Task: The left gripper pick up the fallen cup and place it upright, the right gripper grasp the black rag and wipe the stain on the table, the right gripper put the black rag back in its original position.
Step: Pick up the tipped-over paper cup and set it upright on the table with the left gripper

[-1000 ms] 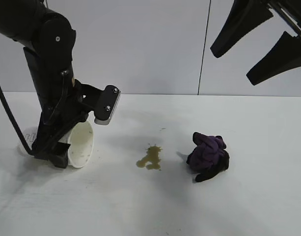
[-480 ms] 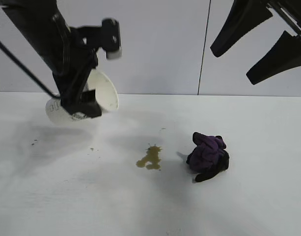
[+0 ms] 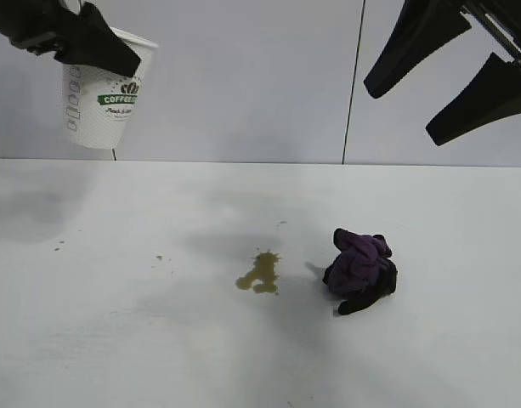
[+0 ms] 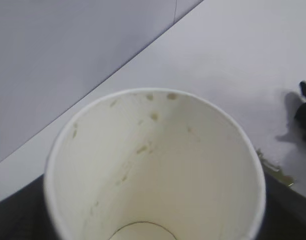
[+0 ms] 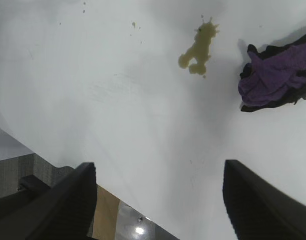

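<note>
At the upper left of the exterior frame your left gripper (image 3: 99, 47) has the cup (image 3: 103, 93) clamped at the rim, mouth up and long axis close to vertical, hanging well above the bench (image 3: 116, 340). The move ahead turns on that axis: the cup's base points straight down at bare bench left of the stain (image 3: 260, 272), so you likely only need a descent, keeping it plumb. In the left wrist view you look down into the cup (image 4: 153, 170), brown specks on its inner wall. Your right gripper (image 3: 447, 81) waits at the upper right, jaws spread and empty, nearer than the left to the black rag (image 3: 360, 269), which lies just right of the stain.
</note>
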